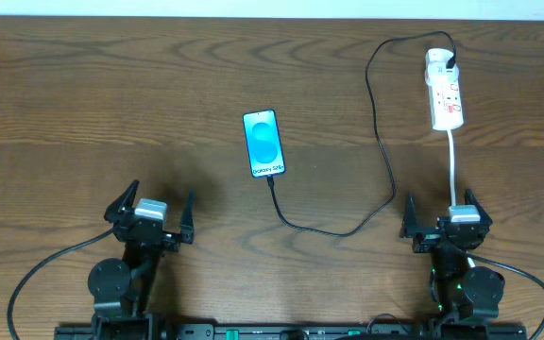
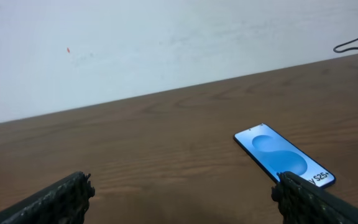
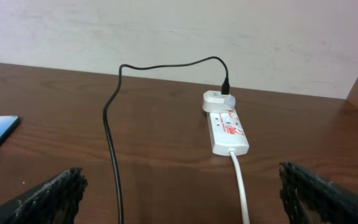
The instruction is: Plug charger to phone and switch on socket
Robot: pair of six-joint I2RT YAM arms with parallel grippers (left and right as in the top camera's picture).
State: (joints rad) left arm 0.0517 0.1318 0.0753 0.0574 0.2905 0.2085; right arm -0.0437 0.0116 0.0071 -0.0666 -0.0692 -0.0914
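The phone (image 1: 263, 144) lies flat at mid-table, its blue screen facing up, and shows at the right of the left wrist view (image 2: 284, 155). The black charger cable (image 1: 382, 151) runs from the phone's near edge in a loop to a white adapter (image 3: 218, 101) seated in the far end of the white socket (image 1: 445, 92) (image 3: 229, 127). Whether the tip is seated in the phone I cannot tell. My left gripper (image 1: 156, 203) (image 2: 184, 190) stands open, left of and nearer than the phone. The right gripper (image 1: 440, 206) (image 3: 182, 186) is open, well short of the socket.
The socket's thick white cord (image 1: 453, 170) (image 3: 241, 186) runs toward me between the right gripper's fingers. The charger cable (image 3: 110, 137) passes outside that gap, near the left finger. A pale wall stands behind the table's far edge.
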